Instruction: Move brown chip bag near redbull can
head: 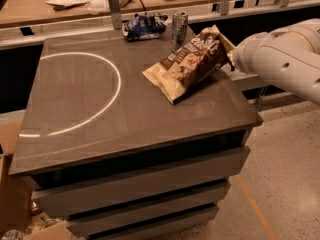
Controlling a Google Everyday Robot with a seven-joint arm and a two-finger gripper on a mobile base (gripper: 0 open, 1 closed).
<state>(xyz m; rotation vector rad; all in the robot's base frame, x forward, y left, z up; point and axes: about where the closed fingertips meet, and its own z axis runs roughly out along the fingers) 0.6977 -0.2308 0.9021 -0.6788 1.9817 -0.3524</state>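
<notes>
The brown chip bag [189, 63] is dark brown with cream edges and white script. It lies tilted on the right part of the dark table [100, 114], its far right end raised. My gripper [228, 54] is at that raised end, at the tip of the white arm [280, 59] that comes in from the right, and is shut on the bag's edge. The redbull can [179, 28] stands upright at the table's far edge, just behind the bag's upper left side and close to it.
A crumpled blue-white wrapper [142, 25] lies at the far edge, left of the can. A white circle outline [116, 91] is marked on the table's left half. A cluttered wooden bench [60, 4] runs behind. A cardboard box [12, 194] sits on the floor at left.
</notes>
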